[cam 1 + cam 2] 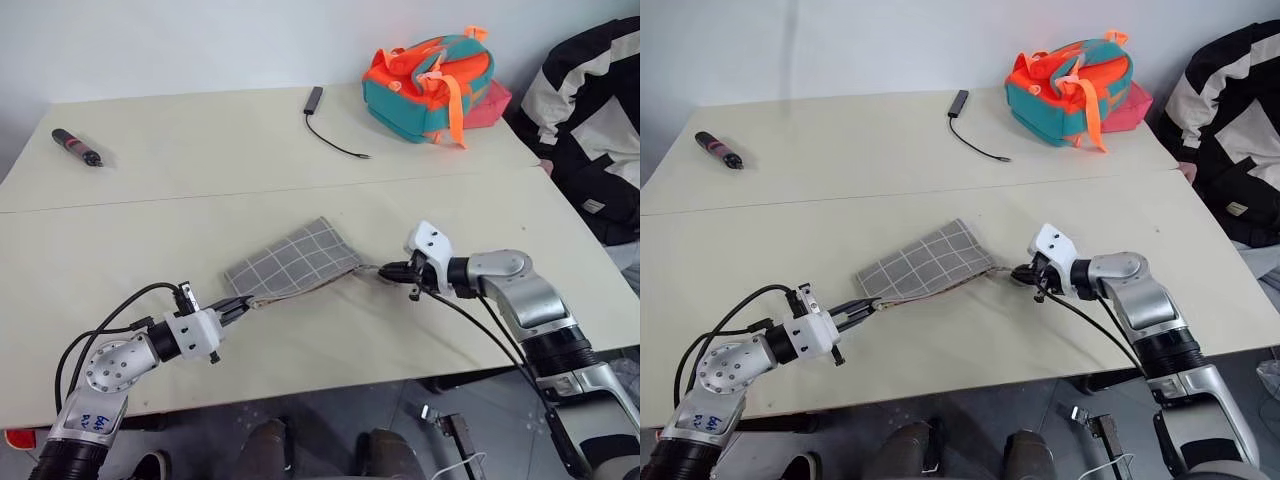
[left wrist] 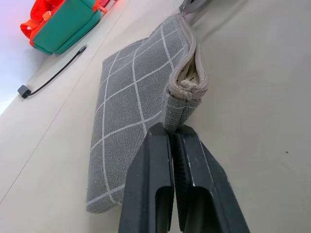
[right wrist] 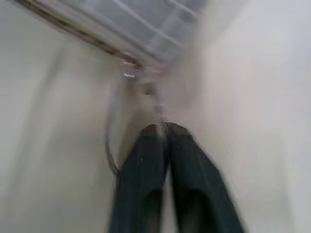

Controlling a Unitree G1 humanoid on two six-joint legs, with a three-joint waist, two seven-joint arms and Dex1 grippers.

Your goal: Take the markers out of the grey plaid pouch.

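The grey plaid pouch (image 1: 295, 260) lies flat near the middle of the table, stretched between my two grippers. My left gripper (image 1: 240, 305) is shut on the pouch's near left corner; in the left wrist view its fingertips (image 2: 172, 128) pinch the fabric just below the slightly parted zipper edge. My right gripper (image 1: 385, 270) sits at the pouch's right end, and a thin cord (image 1: 368, 268) runs from the pouch to its tips. In the blurred right wrist view the fingers (image 3: 163, 127) stand together on that cord. The markers are hidden.
An orange-and-teal backpack (image 1: 430, 85) stands at the back right, a black cable (image 1: 330, 130) lies next to it, and a thick black-and-red pen (image 1: 77, 147) lies at the back left. A person in a black-and-white jacket (image 1: 590, 120) sits at the table's right edge.
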